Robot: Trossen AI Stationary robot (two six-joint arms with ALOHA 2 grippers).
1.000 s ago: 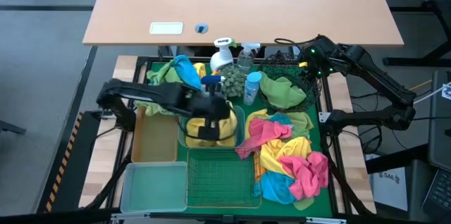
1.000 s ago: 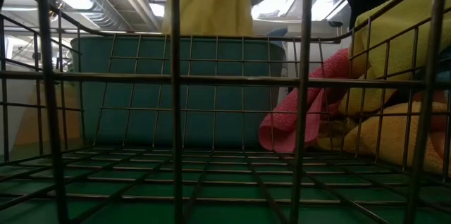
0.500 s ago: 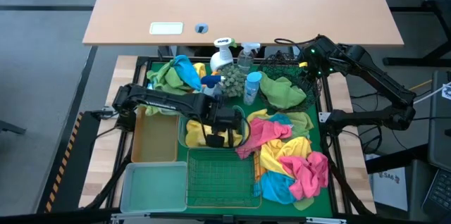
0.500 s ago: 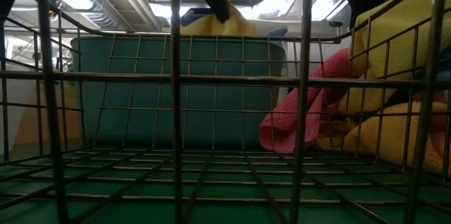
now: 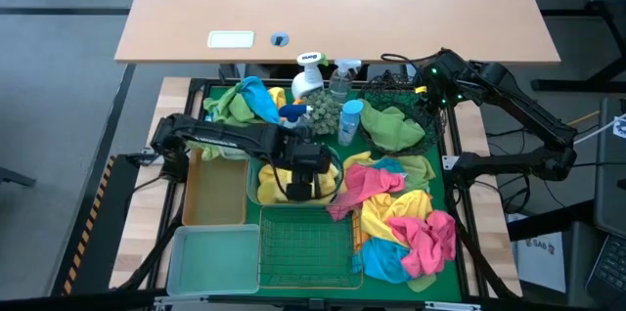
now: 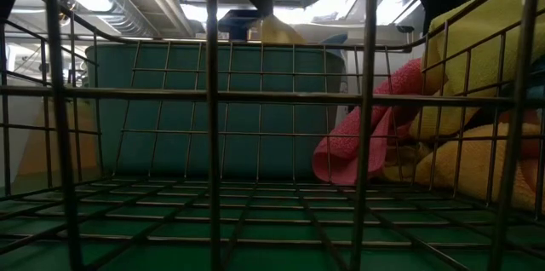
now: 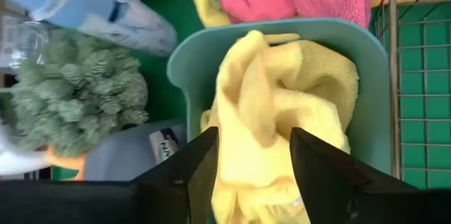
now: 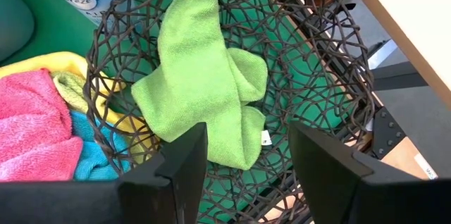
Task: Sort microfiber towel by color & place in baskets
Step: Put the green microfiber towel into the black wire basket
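Heaped on the green mat: pink, yellow and blue towels (image 5: 401, 218), beside the green wire basket (image 5: 305, 243). Behind: spray bottles (image 5: 311, 76). Directly below the left gripper (image 5: 301, 182), fingers apart and gripping nothing: teal tub (image 7: 194, 55) holding a yellow towel (image 7: 282, 104). Under the right gripper (image 8: 243, 164), fingers apart: black wire basket (image 8: 331, 62) with a green towel (image 8: 204, 83).

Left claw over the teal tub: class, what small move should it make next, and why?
Probably lift straight up and away. The left claw stands open over the teal tub, and the yellow towel already lies inside it, apparently released. Pink, yellow and blue towels wait beside the tub for sorting.
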